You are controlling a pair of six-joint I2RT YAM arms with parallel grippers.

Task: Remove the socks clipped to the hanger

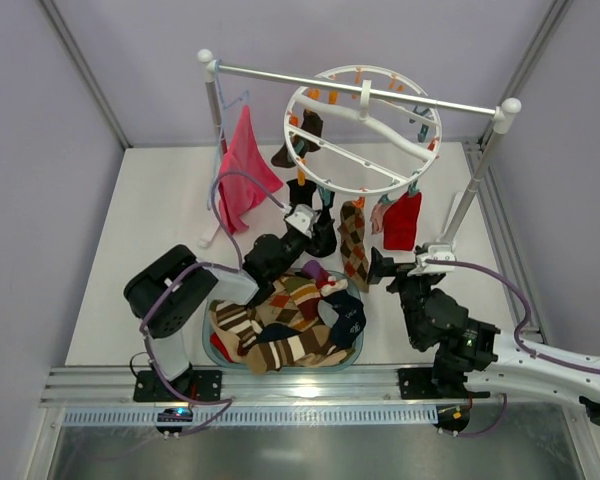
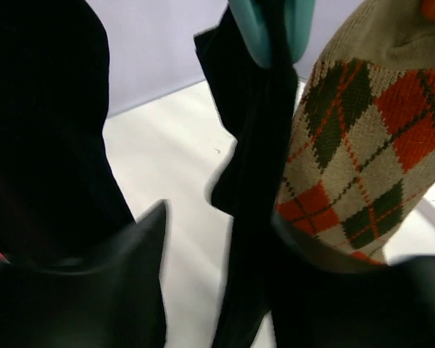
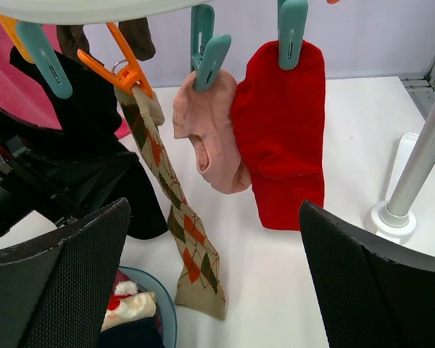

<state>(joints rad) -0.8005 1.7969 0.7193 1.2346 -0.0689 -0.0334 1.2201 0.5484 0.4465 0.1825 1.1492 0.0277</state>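
The white ring hanger (image 1: 365, 130) hangs from the rail with orange and teal clips. A dark brown sock (image 1: 298, 140), a black sock (image 1: 323, 228), an argyle sock (image 1: 355, 240), a small pink sock (image 3: 206, 134) and a red sock (image 1: 402, 220) hang clipped to it. My left gripper (image 1: 318, 232) is open, with the black sock (image 2: 250, 181) hanging from a teal clip (image 2: 268, 29) between its fingers and lying against the right finger (image 2: 362, 304). The argyle sock (image 2: 362, 145) hangs just beside it. My right gripper (image 3: 214, 275) is open and empty, near the argyle sock (image 3: 181, 217) and the red sock (image 3: 283, 138).
A blue basin (image 1: 352, 352) full of loose socks sits between the arms; its rim shows in the right wrist view (image 3: 158, 308). A pink cloth (image 1: 242, 165) hangs on a thin wire hanger at the left. The metal rail (image 1: 280, 75) rests on white posts (image 1: 475, 190).
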